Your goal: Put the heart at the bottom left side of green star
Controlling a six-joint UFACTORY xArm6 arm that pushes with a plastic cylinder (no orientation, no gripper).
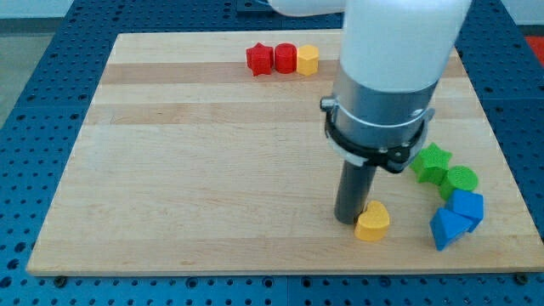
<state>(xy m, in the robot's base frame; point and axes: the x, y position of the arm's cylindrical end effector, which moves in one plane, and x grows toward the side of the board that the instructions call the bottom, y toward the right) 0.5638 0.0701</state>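
Note:
A yellow heart (372,222) lies near the board's bottom right. A green star (431,162) sits up and to the right of it, apart from it. My tip (347,221) rests on the board just left of the yellow heart, touching or almost touching its left side. The arm's white and grey body hangs above and hides the board behind it.
A green cylinder (461,180) touches the star's lower right. Two blue blocks (466,206) (447,228) lie below it. A red star (259,59), a red cylinder (285,59) and a yellow hexagon (308,60) stand in a row at the top. The board's right edge (501,161) is near.

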